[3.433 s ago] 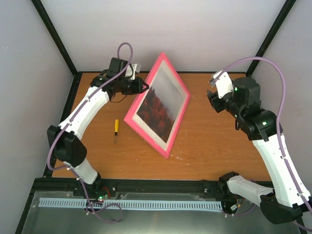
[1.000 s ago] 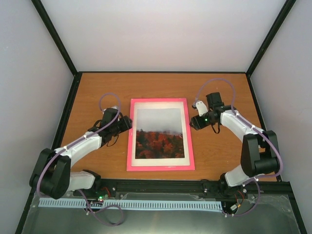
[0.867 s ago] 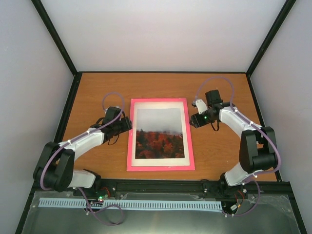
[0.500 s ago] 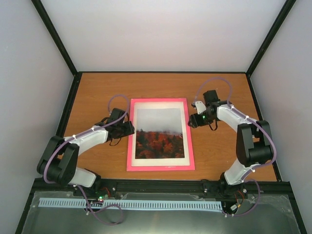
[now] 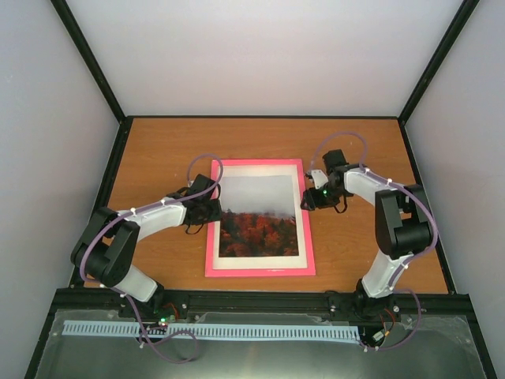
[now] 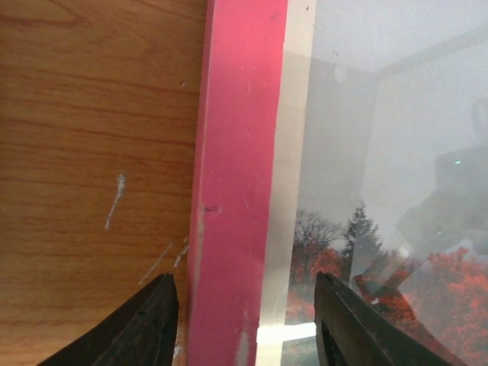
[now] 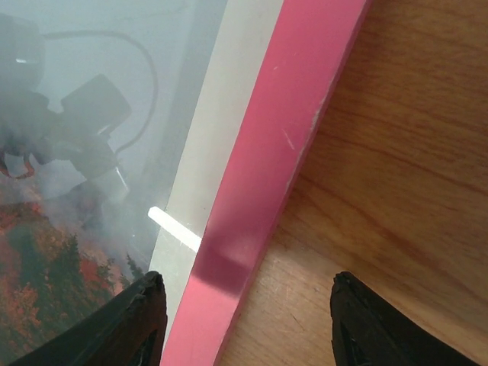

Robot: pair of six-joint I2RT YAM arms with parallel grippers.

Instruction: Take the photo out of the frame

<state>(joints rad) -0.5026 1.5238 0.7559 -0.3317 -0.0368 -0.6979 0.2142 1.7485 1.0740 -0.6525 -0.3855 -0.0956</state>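
Since half a second ago both arms have closed in sideways: the left arm (image 5: 150, 221) and right arm (image 5: 371, 185) now hold their jaws over the long sides of the large rectangular picture frame with a thin bright pink border (image 5: 259, 271), lying flat and face up on the brown wooden counter (image 5: 158, 150). Left jaws are parted wide, straddling the left pink rail, one finger (image 6: 145, 328) over bare wood, the other over the glazing, gripping nothing; right jaws are likewise spread across the right rail, empty. The rectangular paper print of misty grey sky above red-orange trees (image 5: 259, 229) sits inside the frame, behind a white mat border (image 5: 260, 168).
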